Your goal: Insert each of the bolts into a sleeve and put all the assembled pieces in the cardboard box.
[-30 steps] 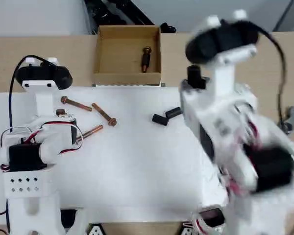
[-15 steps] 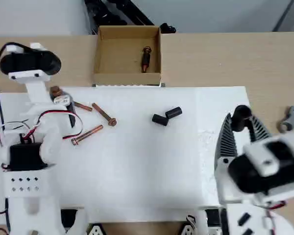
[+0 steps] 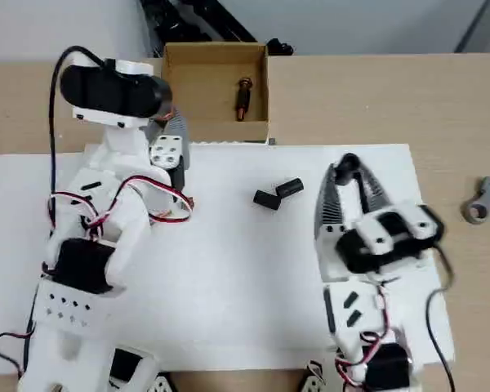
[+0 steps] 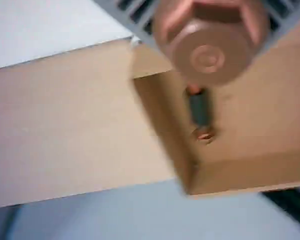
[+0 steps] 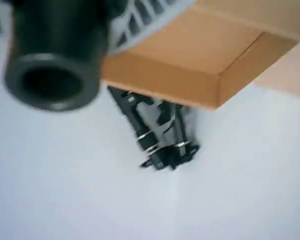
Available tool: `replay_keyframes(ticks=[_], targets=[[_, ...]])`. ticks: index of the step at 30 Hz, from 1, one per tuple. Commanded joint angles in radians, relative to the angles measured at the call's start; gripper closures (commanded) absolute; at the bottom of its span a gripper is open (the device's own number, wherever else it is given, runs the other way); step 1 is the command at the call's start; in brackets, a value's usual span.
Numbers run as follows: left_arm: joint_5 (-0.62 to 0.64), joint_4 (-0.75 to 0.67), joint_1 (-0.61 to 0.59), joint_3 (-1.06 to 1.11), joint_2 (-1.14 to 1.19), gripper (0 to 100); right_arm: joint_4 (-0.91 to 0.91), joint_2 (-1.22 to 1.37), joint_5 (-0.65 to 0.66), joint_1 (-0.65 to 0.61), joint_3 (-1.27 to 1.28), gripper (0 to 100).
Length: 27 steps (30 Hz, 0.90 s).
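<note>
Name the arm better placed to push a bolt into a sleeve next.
Left, probably. The left gripper holds a bolt beside the cardboard box. The right gripper holds a sleeve with its bore open, over the white mat, so it can simply present it.

I've got the white sheet (image 3: 253,278) spread flat over the near part of the tan counter (image 3: 376,98), its far edge running straight across. Off the sheet, on bare wood at the right side of my high view, a small grey part (image 3: 481,201) with a ring at one end lies alone. Beyond the counter's far edge sits a dark tangle of black gear (image 3: 188,18).
</note>
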Motion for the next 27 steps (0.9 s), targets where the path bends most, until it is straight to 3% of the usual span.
replay_keyframes(ticks=[1,6,12,16,23,27], targets=[[0.009,-0.038,0.026,-0.015,-0.031,100,-0.038,-0.022,0.054,-0.024,-0.003,99.5],[0.02,-0.038,0.028,-0.044,-0.031,100,-0.042,-0.021,0.054,-0.015,-0.006,99.5],[0.129,-0.04,0.037,-0.114,-0.031,100,-0.044,-0.021,0.009,-0.022,0.037,99.5],[0.147,-0.035,0.11,-0.113,-0.031,100,-0.044,-0.016,-0.074,-0.053,0.083,99.5],[0.144,-0.034,0.265,-0.117,-0.029,100,-0.045,-0.016,-0.077,-0.171,0.149,99.5],[0.072,0.018,0.311,-0.14,-0.029,100,-0.045,-0.016,-0.077,-0.177,0.153,99.5]])
